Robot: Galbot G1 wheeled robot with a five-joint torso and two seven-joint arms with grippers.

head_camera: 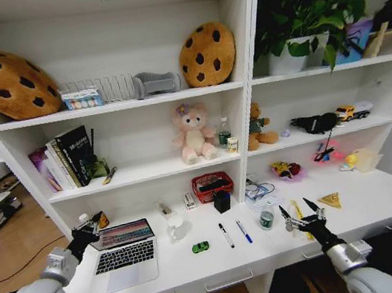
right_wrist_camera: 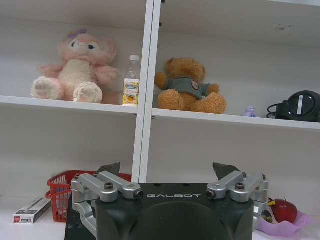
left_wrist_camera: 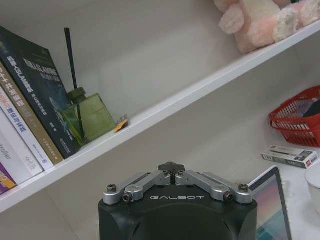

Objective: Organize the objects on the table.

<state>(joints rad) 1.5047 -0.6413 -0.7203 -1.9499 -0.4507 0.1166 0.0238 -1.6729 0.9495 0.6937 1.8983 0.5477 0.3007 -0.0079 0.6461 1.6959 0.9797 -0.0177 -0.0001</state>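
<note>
Laptop (head_camera: 124,255) sits open at the left end of the white worktop (head_camera: 223,262), silver-white body, black keys, screen lit with a coloured picture. Its hinge runs roughly along the worktop's length; the screen leans back toward the shelf unit, the keyboard faces the front edge.

Green toy car (head_camera: 200,247) stands near the middle of the worktop, right of the laptop and apart from it, long axis about parallel to the front edge. Which end is the nose: cannot tell.

Black pen (head_camera: 227,235) and blue pen (head_camera: 244,232) lie side by side just right of the car, close but not touching. Both run front to back, slightly slanted, far ends leaning left.

Left gripper (head_camera: 89,229) hovers at the laptop's upper left corner, by the screen edge. In the left wrist view its fingers (left_wrist_camera: 171,167) are pressed together at the tips, holding nothing.

Right gripper (head_camera: 301,211) hangs over the right part of the worktop, right of the pens and beside a small green can (head_camera: 267,219). Its fingers (right_wrist_camera: 226,170) are spread wide, nothing between them.
</note>
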